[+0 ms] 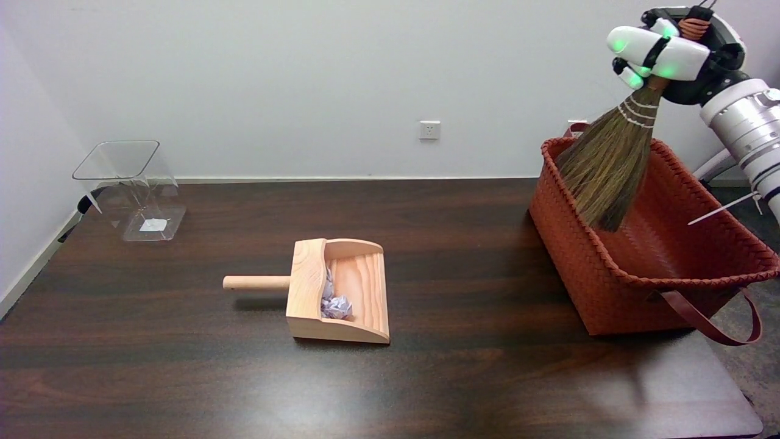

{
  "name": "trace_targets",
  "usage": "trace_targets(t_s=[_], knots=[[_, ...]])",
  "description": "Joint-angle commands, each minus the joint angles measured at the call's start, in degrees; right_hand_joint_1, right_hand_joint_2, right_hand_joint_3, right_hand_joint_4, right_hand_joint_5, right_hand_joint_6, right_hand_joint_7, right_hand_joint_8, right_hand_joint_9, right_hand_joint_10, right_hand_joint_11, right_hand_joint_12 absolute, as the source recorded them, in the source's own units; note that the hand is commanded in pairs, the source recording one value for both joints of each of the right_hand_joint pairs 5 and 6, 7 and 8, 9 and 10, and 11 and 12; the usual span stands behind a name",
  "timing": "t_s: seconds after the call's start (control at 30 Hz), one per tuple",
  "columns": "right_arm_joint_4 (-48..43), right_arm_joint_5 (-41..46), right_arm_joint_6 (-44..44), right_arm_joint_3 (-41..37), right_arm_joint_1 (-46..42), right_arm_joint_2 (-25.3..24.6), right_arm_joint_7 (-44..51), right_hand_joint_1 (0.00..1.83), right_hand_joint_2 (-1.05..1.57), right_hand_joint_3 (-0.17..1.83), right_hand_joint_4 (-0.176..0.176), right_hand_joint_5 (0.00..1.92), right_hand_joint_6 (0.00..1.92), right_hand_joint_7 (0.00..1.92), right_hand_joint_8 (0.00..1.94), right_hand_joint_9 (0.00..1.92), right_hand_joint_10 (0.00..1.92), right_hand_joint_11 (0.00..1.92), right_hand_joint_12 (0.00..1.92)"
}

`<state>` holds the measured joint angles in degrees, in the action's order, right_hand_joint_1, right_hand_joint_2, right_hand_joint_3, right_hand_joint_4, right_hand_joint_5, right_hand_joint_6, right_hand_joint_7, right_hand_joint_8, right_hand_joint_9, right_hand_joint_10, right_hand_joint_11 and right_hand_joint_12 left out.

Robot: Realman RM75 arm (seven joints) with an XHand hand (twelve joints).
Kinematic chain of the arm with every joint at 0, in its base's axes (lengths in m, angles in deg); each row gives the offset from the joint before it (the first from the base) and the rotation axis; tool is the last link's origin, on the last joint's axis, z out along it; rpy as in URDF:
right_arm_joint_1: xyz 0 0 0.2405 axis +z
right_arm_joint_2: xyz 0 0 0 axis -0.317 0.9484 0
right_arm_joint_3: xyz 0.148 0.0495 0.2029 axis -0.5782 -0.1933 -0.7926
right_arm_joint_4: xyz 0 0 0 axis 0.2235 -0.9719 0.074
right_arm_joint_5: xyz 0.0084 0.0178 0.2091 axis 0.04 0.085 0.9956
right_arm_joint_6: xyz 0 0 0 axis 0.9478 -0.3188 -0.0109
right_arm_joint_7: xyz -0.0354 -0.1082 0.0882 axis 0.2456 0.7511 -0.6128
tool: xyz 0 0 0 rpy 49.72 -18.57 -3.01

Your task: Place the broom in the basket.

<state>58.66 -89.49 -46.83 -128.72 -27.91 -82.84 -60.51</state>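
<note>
Overhead, the right hand [661,52] grips the broom [609,161] — bristles seemingly inside the basket [609,286].

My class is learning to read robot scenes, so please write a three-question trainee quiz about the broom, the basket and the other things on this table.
1. True or false: the broom lies flat on the table.
2. What sits inside the wooden dustpan?
3. Where is the clear container? A) inside the basket B) far left of the table C) on the dustpan

Key
1. False: the right robot hand holds it by the handle, bristles hanging down into the basket's opening.
2. Crumpled paper.
3. B.
</note>
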Motion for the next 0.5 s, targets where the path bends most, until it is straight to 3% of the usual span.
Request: trace_targets(t_s=[0.03, 0.23, 0.5], knots=[[-4.0, 22.8, 5.1, -3.4, 0.7, -0.5, 13.6, 1.37, 1.53, 0.32, 0.0, 1.92, 1.92, 1.92, 1.92, 1.92, 1.92, 1.72, 1.72], [-0.9, 29.2, -1.0, -2.7, 2.5, 0.5, 14.7, 1.34, 1.57, 0.31, 0.0, 1.92, 1.92, 1.92, 1.92, 1.92, 1.92, 1.74, 1.74], [-4.3, 29.4, 2.4, -0.9, -0.4, -1.3, 16.6, 1.34, 1.57, 0.3, 0.0, 1.92, 1.92, 1.92, 1.92, 1.92, 1.92, 1.74, 1.74]])
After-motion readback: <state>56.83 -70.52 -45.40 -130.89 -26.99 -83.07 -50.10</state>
